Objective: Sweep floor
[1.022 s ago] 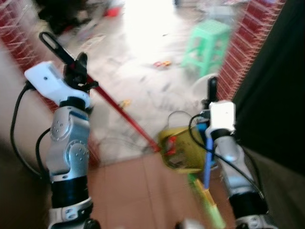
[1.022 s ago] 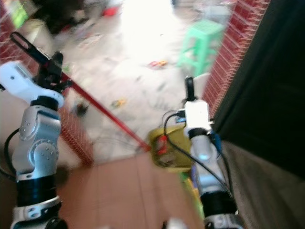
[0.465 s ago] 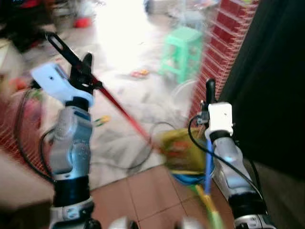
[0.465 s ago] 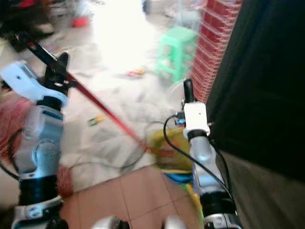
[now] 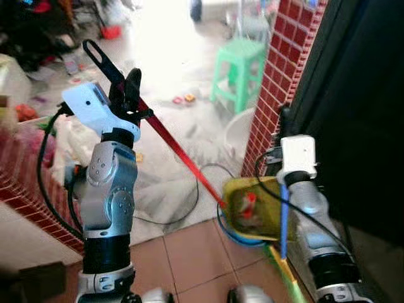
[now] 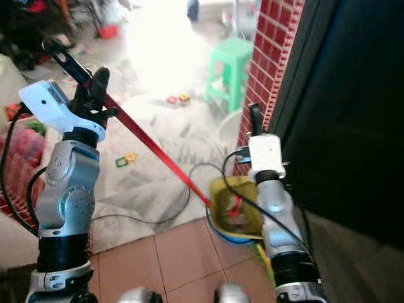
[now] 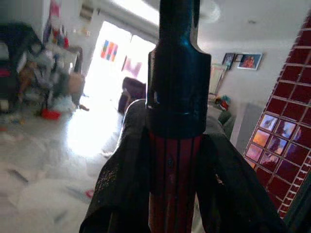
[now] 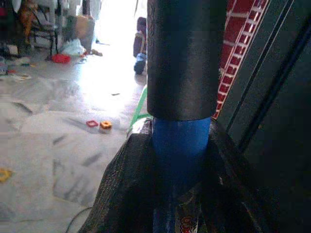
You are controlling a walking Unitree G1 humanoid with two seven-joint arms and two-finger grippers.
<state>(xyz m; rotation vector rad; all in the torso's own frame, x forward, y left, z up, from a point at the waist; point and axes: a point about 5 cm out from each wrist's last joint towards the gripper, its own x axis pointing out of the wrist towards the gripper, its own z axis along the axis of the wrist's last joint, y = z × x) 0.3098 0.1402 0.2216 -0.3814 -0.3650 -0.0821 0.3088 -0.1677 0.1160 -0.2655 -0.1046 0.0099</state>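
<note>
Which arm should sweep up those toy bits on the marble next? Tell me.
Right. The left gripper is shut on the red dustpan handle, which slants toward the yellow dustpan. The right gripper holds the broom by its blue handle.

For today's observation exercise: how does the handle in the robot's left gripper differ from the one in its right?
The red dustpan handle in the left gripper slants across the marble floor, while the blue broom handle in the right gripper stands nearly upright. The red one runs much longer in view than the blue one. The red one ends at the yellow dustpan, which it carries. Both have black top ends and are clamped between black fingers.
</note>
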